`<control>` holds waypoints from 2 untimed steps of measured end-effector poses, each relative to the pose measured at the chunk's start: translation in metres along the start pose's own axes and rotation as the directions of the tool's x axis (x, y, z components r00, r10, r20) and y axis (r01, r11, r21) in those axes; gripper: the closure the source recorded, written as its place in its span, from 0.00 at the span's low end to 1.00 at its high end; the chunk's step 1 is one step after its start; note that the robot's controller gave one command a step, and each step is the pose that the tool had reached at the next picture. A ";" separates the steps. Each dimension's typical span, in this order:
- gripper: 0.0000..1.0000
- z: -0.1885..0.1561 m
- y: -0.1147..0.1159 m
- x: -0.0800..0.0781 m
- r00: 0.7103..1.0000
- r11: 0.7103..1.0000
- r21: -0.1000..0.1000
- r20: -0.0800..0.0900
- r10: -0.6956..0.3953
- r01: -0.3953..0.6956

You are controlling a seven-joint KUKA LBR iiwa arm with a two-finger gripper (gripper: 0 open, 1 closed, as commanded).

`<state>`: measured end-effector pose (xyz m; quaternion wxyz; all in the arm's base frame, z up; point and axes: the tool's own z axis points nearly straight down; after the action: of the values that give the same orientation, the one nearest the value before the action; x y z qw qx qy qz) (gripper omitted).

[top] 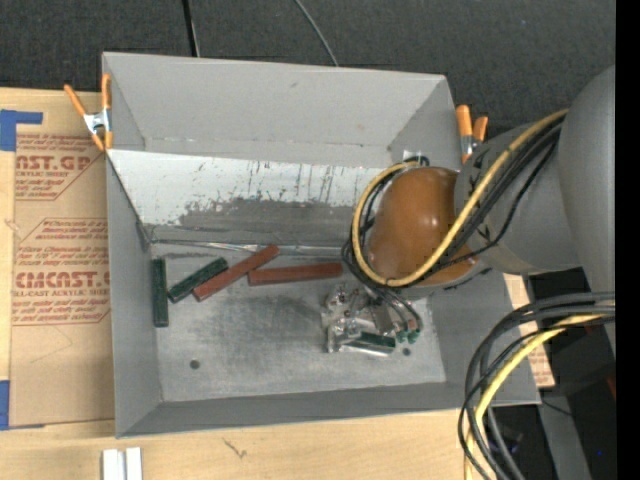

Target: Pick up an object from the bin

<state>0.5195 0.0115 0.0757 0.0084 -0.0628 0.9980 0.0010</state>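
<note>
My gripper (352,324) is down near the bin floor at the front right, under the orange wrist cover. A short dark green bar (377,344) lies right at its lower edge, partly hidden by the gripper's metal parts. I cannot tell whether the bar is held. A brown flat stick (295,274) lies on the floor just left of the gripper, pointing at it.
Further left lie a second red-brown stick (235,272), a green stick (197,280) and a dark green stick (158,293) standing along the left wall. The arm and its cables cover the bin's right side. Bare floor runs along the front left.
</note>
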 end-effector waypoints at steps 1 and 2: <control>1.00 -0.121 -0.002 0.000 0.997 0.997 -0.001 -0.015 -0.080 0.080; 1.00 -0.121 -0.002 0.000 0.997 0.997 -0.001 -0.015 -0.080 0.080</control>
<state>0.5176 0.0090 0.1968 0.0007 -0.1029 0.9947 0.0005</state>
